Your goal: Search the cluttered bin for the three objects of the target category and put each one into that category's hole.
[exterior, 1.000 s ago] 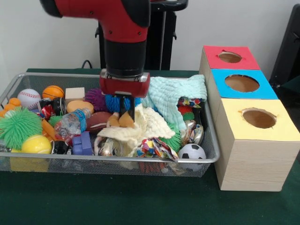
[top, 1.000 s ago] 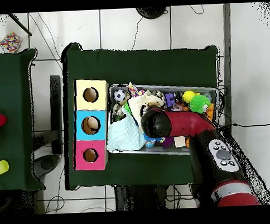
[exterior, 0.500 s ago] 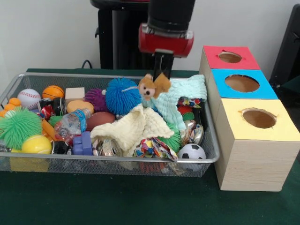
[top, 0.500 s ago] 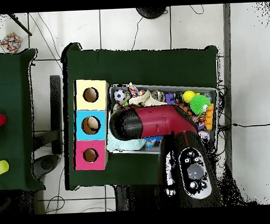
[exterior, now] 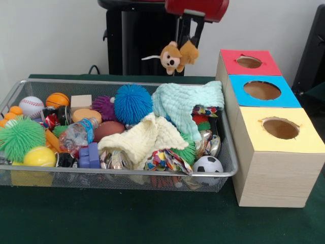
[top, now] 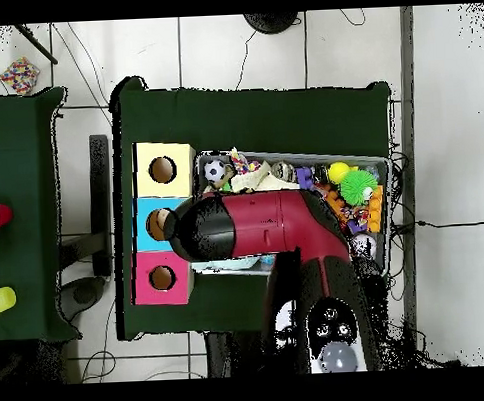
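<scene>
Claw (exterior: 189, 39) pinches the brown monkey plush (exterior: 176, 55), which hangs in the air above the wire bin (exterior: 122, 175), near the blue-surround hole. No legible writing or labels on any item.

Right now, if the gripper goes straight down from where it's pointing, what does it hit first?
The gripper points down, shut on the brown monkey plush. Below it lies the pale green cloth draped at the wire bin's far right end, probably first contact, though depth is unclear.
</scene>
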You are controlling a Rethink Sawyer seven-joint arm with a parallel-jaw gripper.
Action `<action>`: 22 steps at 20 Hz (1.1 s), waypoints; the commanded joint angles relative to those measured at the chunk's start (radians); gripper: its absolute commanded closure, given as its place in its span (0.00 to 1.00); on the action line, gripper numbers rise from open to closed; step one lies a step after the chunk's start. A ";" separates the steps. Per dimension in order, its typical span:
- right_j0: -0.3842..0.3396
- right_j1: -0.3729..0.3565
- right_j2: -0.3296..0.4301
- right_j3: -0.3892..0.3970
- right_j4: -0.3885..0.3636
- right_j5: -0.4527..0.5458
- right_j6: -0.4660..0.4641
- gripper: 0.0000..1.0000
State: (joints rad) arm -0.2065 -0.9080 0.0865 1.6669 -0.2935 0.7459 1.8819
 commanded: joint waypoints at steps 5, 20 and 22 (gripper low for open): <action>0.038 -0.052 -0.071 0.114 0.070 0.086 0.189 1.00; 0.210 -0.073 -0.235 0.288 0.128 -0.064 0.340 1.00; 0.233 -0.067 -0.256 0.309 0.132 -0.103 0.354 1.00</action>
State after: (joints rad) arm -0.0071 -0.9820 -0.1101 1.8291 -0.1946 0.7275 1.8984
